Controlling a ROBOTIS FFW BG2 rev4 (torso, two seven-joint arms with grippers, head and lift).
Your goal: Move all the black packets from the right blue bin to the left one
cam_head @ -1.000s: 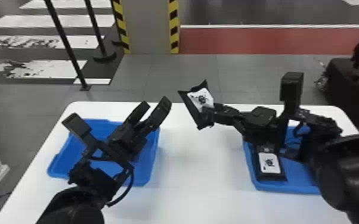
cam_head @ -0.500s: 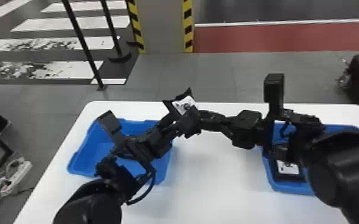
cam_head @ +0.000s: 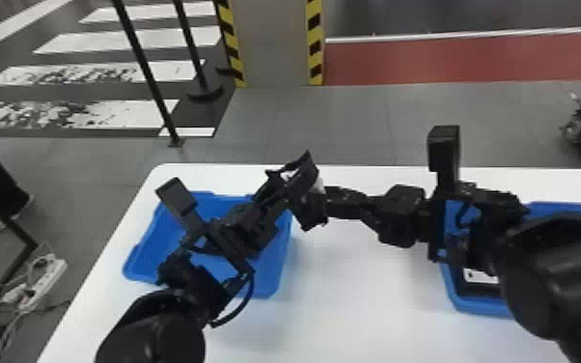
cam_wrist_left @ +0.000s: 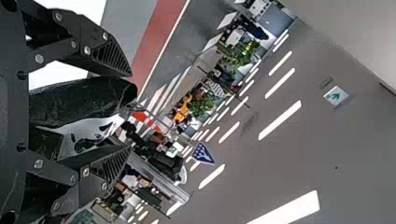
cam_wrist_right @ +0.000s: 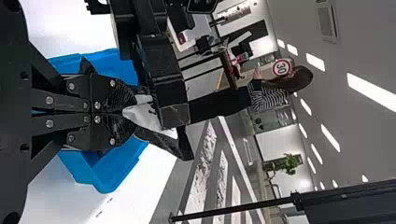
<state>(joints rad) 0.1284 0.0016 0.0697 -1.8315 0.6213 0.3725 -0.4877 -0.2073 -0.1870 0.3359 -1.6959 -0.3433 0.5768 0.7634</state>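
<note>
Above the table, between the two blue bins, my right gripper (cam_head: 325,198) is shut on one end of a black packet (cam_head: 320,184) with a white label. My left gripper (cam_head: 290,186) meets it there, its fingers apart on both sides of the packet. In the left wrist view, the packet (cam_wrist_left: 81,103) lies between the parted fingers of the left gripper (cam_wrist_left: 130,113). The right wrist view has the right gripper (cam_wrist_right: 134,111) closed on the packet (cam_wrist_right: 148,115), partly behind a left finger (cam_wrist_right: 170,95). Another packet (cam_head: 481,277) lies in the right bin (cam_head: 480,309), mostly covered by the right arm.
The left blue bin (cam_head: 277,285) stands under the left arm on the white table (cam_head: 352,299). Bare tabletop lies between the bins. Beyond the table's far edge are black posts (cam_head: 145,67) on the floor.
The two grippers have come together: the right one has moved toward the left one, and the packet has passed between the left one's fingers. The head view has shifted slightly.
</note>
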